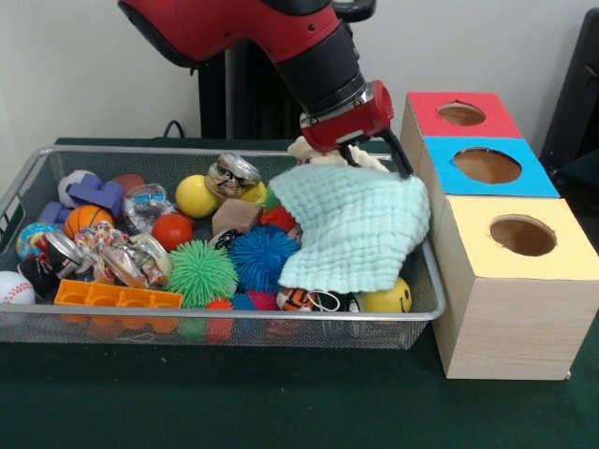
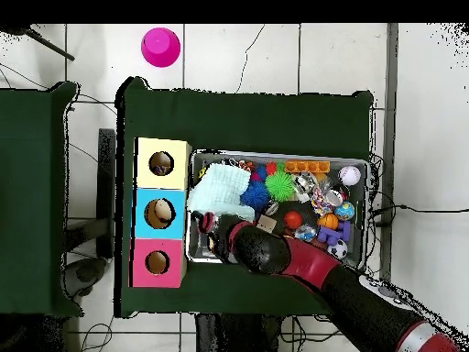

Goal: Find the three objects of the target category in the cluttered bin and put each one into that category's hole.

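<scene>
Reaching seems the likeliest word for what the gripper (image 1: 360, 154) is doing, with its fingers down at a pale mint cloth (image 1: 354, 224), and it is open, not clamped. In the front view the red and black arm (image 1: 281, 37) is reaching down from the top toward the far right part of the bin (image 1: 234, 318).

Nearest the camera, an orange block tray (image 1: 117, 297) is lying against the bin's front wall, with a baseball (image 1: 14, 287) sitting at its left and a yellow smiley ball (image 1: 388, 299) peeking out under the cloth at the right. Just behind, a green spiky ball (image 1: 201, 273) and a blue spiky ball (image 1: 260, 257) are sitting side by side. One crinkly film wad (image 1: 112, 254) is resting at the left, another film wad (image 1: 147, 204) farther back. A shiny can (image 1: 232, 175) is lying near the far wall.

Beside the bin's right end, the yellow-topped box is showing its hole (image 1: 522, 235) open, nearest of three boxes; the blue-topped box (image 1: 487, 166) and red-topped box (image 1: 461, 114) are standing behind it.
</scene>
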